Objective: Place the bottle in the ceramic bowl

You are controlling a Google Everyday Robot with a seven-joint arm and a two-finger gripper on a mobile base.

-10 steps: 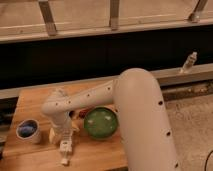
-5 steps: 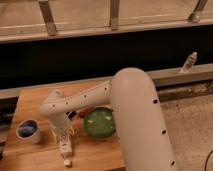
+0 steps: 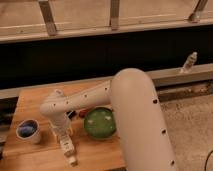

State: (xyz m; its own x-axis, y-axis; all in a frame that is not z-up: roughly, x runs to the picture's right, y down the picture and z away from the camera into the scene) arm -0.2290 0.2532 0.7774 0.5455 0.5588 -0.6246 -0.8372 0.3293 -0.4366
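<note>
L of glossy round green bowl [image 3: 100, 123]: tool [image 3: 63, 136] over slim cream bottle [image 3: 70, 154]; grip unclear.

One camera, high behind the arm [image 3: 136, 112], looks down closely on the table [image 3: 34, 104], jaws at lower left.

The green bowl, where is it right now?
In the camera view, the round glossy green ceramic bowl sits lower centre on the wooden table, right of the pincer.

Gripper [image 3: 64, 137] between white cup [image 3: 28, 131] and ceramic bowl [image 3: 100, 123], both near
</note>
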